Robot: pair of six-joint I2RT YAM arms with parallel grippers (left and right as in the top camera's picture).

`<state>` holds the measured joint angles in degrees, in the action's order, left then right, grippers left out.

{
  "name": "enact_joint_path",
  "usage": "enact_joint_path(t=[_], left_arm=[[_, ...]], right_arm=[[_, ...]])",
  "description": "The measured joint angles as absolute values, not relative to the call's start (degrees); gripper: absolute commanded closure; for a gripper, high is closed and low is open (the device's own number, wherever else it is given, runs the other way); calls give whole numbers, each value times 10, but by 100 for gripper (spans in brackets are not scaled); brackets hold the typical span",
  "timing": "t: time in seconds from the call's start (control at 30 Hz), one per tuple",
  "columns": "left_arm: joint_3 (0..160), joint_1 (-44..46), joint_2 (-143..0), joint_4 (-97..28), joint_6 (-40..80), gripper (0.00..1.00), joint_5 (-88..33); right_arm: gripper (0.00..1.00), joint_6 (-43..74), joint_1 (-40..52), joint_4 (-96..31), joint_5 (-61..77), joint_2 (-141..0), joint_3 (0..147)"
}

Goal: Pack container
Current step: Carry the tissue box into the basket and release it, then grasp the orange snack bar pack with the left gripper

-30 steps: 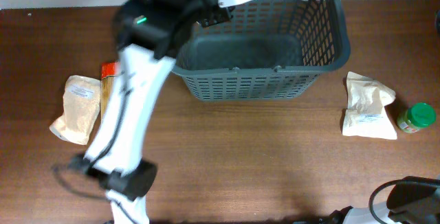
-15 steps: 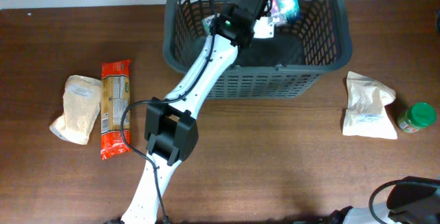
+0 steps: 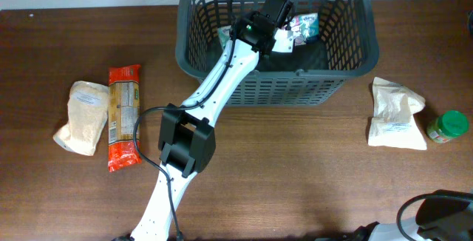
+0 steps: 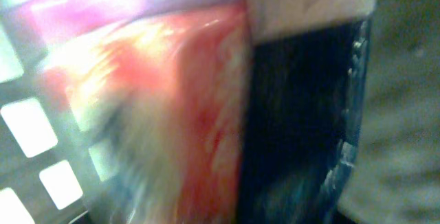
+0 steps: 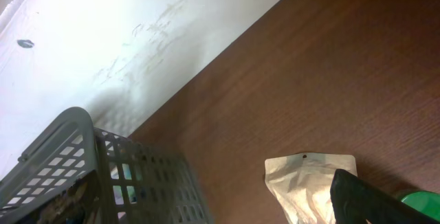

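Note:
The container [image 3: 347, 78], a large dark grey slotted basket, stands at the back middle of the table and also shows in the right wrist view [image 5: 69, 155]. My left gripper [image 3: 284, 35] reaches down inside it. A colourful packet [image 3: 304, 25] lies right at its tip. In the left wrist view a blurred red and pink packet [image 4: 179, 100] fills the frame and hides the jaws. Both dark fingers [image 5: 361, 198] of my right gripper show, one over the basket, one by a beige pouch [image 5: 306, 186].
A beige pouch [image 3: 83, 117] and a red packet [image 3: 123, 115] lie at the left. Another beige pouch [image 3: 395, 114] and a green-lidded jar [image 3: 447, 126] lie to the right of the basket. The right arm's base [image 3: 436, 211] sits at the bottom right corner.
The left arm swung from above the basket's left edge down into the basket. The colourful packet has shifted lower inside the basket, close to the gripper tip.

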<state>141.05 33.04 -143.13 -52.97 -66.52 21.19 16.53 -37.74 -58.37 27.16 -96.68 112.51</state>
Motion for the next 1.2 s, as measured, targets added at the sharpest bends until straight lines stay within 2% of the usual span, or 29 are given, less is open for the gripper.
enact_joint_path(t=[0.1, 0.27, 0.3, 0.33, 0.37, 0.6, 0.83, 1.03, 1.2], left_arm=[[1411, 331, -1429, -529, -594, 16, 207], [1404, 329, -1366, -535, -459, 13, 186], [1404, 328, -1339, -543, -436, 4, 183], [1404, 328, -1312, -555, -418, 1, 182], [1405, 324, -1249, -580, -385, 1, 180], [1415, 276, -1059, -738, -240, 0, 176], [1380, 97, -1045, -901, -18, 2, 174], [1195, -25, -1056, -870, 50, 2, 133], [985, -77, -1061, -750, 58, 2, 74]], right_arm=[[1, 166, -377, -584, 272, -967, 1125], [1, 165, -377, -584, 272, -967, 1125], [1, 165, -377, -583, 272, -967, 1125], [1, 165, -377, -584, 272, -967, 1125], [1, 165, -377, -583, 272, -967, 1125], [1, 165, -377, -584, 272, -967, 1125], [1, 166, -377, -584, 272, -967, 1125], [1, 165, -377, -584, 272, -967, 1125], [1, 165, -377, -583, 272, -967, 1125]])
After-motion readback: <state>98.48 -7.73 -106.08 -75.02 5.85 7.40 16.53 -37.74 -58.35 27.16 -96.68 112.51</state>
